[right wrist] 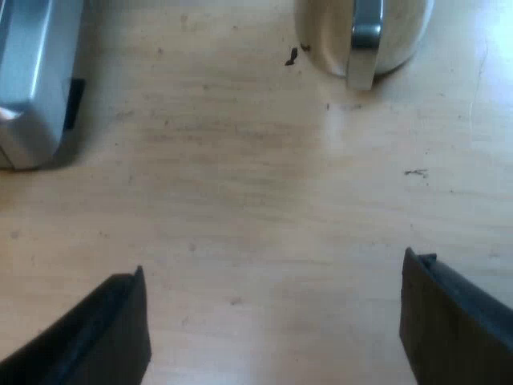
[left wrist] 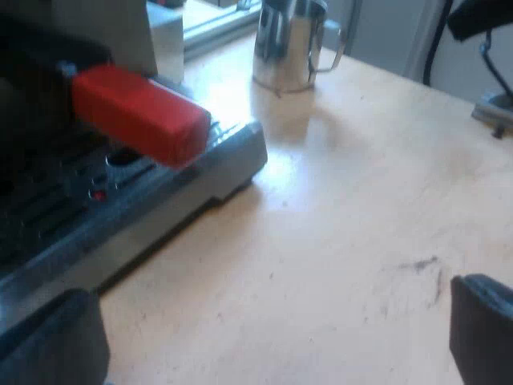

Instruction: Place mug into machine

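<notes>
A shiny steel mug [left wrist: 288, 44] with a thin handle stands upright on the wooden table, a short way beyond the corner of the espresso machine's drip tray [left wrist: 232, 156]. The holder's red handle end [left wrist: 140, 112] sticks out over that tray. My left gripper [left wrist: 268, 345] hovers open over bare wood beside the tray, nothing between its fingers. In the right wrist view the mug [right wrist: 361, 36] shows its handle toward me, and my right gripper [right wrist: 272, 329] is open above the table, well short of it.
The machine's grey metal corner [right wrist: 32, 80] sits on the table near the mug. Light wooden tabletop [left wrist: 361, 216] stretches between the tray and the mug. My dark right gripper is in the air above the table.
</notes>
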Motion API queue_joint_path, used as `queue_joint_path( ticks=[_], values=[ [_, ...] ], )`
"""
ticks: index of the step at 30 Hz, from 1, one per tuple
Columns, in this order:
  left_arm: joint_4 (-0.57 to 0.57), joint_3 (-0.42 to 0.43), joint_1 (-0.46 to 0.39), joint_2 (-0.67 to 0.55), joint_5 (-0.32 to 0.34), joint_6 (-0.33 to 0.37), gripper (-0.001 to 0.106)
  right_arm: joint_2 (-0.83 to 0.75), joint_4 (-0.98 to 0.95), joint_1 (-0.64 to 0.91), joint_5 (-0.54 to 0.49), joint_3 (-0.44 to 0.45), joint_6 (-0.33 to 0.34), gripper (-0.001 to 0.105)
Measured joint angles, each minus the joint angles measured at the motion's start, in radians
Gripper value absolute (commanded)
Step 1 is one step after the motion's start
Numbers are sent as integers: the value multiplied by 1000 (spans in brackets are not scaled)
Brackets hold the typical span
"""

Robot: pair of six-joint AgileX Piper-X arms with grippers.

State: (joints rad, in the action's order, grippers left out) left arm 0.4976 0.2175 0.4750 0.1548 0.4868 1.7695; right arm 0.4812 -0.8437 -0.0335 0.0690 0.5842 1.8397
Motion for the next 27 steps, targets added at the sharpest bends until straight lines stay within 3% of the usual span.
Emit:
queue_joint_path(
  ticks=[8,19,27],
  values=[
    [-61,-28,0,0,2,-12,89,0,201,0,-34,-121,0,67],
    [-60,-28,0,0,4,-20,89,0,668,0,-106,-389,2,65],
    [-60,-28,0,0,4,-20,89,87,975,0,-115,-469,6,63]
  ],
)
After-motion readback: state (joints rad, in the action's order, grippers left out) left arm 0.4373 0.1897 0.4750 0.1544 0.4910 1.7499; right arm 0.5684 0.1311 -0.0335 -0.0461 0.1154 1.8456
